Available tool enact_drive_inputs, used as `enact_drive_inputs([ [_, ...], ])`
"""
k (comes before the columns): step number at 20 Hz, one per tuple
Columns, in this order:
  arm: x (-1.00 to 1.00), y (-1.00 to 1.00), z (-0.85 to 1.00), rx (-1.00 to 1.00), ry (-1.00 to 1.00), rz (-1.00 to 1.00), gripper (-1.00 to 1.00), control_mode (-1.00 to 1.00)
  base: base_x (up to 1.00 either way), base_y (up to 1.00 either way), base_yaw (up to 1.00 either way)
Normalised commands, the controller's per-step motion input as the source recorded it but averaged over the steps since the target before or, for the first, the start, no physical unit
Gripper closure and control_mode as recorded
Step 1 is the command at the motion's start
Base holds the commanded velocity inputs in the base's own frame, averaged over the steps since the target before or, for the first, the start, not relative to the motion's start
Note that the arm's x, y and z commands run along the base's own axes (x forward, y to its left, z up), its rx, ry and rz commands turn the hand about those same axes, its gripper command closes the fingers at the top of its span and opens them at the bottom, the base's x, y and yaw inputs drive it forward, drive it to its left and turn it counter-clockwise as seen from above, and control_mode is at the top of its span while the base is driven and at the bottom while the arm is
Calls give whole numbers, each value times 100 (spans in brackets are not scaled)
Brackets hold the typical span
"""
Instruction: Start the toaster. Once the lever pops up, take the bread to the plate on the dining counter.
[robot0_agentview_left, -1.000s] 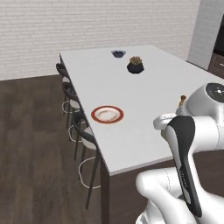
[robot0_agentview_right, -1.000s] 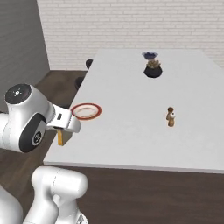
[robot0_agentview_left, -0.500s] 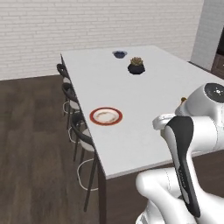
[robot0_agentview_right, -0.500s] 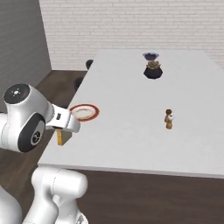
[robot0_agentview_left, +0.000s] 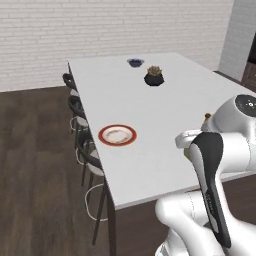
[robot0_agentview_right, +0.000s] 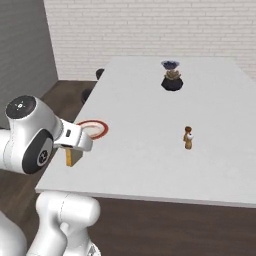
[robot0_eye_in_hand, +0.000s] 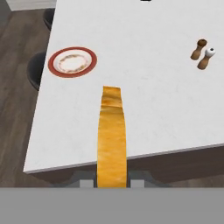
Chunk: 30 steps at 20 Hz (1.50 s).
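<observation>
Left base view: the round plate with red-orange rim and pale centre (robot0_agentview_left: 117, 135) lies near the stool-side edge of the large white rectangular dining counter (robot0_agentview_left: 165, 105). A dark pot holding a spiky plant (robot0_agentview_left: 154, 76) and a small dark bowl (robot0_agentview_left: 135, 62) stand at the far end. The white arm rises at lower right.

Right base view: the two-finger gripper (robot0_agentview_right: 74, 150) hangs over the counter's near left corner, just short of the plate. A tan edge of the flat yellowish-tan bread slice (robot0_agentview_right: 68, 157) shows below the hand. A small brown grinder (robot0_agentview_right: 188, 137) stands well apart, mid-counter.

Hand view: the bread runs edge-on up from between the fingertips, its far end pointing toward the plate, which lies ahead and to the left. Two brown shakers (robot0_eye_in_hand: 202, 54) stand at the upper right.

Gripper state: clamped on the bread at its lower end; both faces pinched.

Handling, as judged: the slice is light, stiff yet crumbly, with a dry, rough crust. A firm squeeze may crack it; a loose one lets it pivot. A hold on the flat faces near one edge suits it.
</observation>
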Motion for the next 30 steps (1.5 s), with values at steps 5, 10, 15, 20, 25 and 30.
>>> enact_drive_inputs([
  [5, 0, 0, 0, 0, 0, 0, 100, 100, 0, 85, 0],
  [10, 0, 0, 0, 0, 0, 0, 100, 100, 0, 100, 0],
  [15, 0, 0, 0, 0, 0, 0, 100, 100, 0, 100, 0],
  [20, 0, 0, 0, 0, 0, 0, 100, 100, 1, 93, -1],
  [25, 0, 0, 0, 0, 0, 0, 100, 100, 19, 58, -30],
  [30, 0, 0, 0, 0, 0, 0, 100, 100, 28, 34, -62],
])
